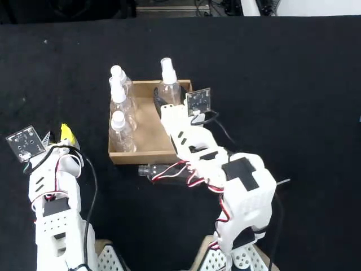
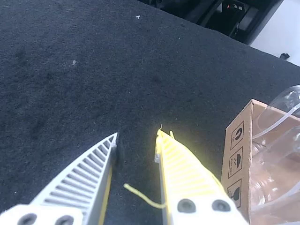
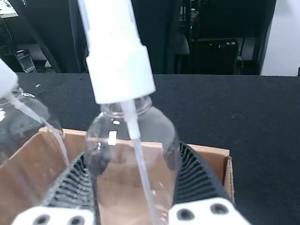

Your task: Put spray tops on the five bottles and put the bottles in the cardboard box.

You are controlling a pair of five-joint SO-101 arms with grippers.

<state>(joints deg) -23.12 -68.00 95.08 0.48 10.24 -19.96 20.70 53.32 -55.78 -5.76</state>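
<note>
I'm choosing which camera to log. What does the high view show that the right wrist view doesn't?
High view adds: all three bottles along the box's left wall, and the open left end effector left of the box. Right wrist view adds: the dip tube inside the held bottle. Both: the right end effector shut on the held bottle at the box's far right corner, plus part of another bottle.
</note>
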